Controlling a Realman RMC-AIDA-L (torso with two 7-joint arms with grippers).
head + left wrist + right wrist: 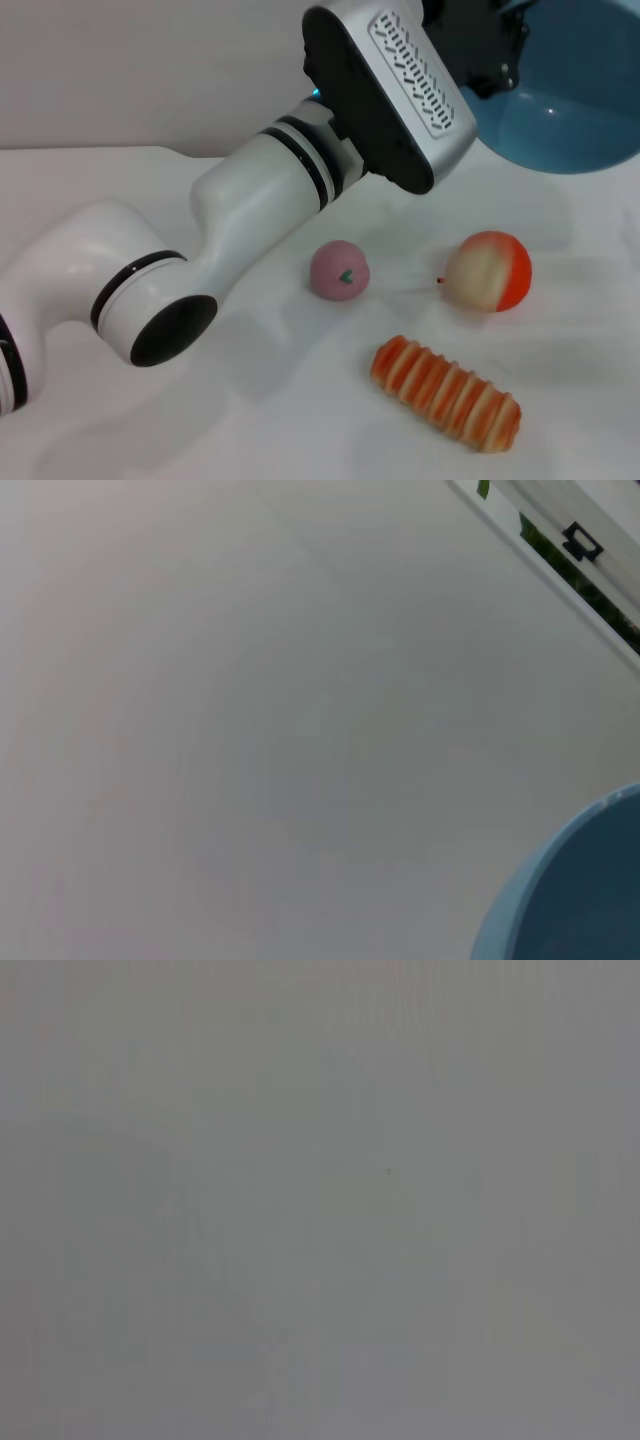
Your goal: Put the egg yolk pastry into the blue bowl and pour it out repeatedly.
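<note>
White tabletop fills the head view, with a pale wall behind it. The left arm (pixel 250 210) is stretched across from the left, and its wrist ends at the bowl (pixel 560 120), which is raised at the upper right and tilted, its blue inside partly turned toward the camera. The left gripper (pixel 480 45) is seen only as dark parts at the bowl's near rim; the rim appears to be gripped, but how the fingers stand cannot be told. No pastry is visible, neither on the table nor in the part of the bowl that shows, and much of the bowl is cut off by the frame edge. Below the bowl lie a peach (pixel 488 270), a pink bun (pixel 339 270) and a striped bread (pixel 446 392), its long axis running from the middle down to the right. The right arm is not seen.

From the left wrist, only bare white surface, a white strip with green and black bits, and an arc of the bowl (pixel 570 890) are shown, with its inside hidden.

From the right wrist, only flat grey is shown, and nothing can be made out.
</note>
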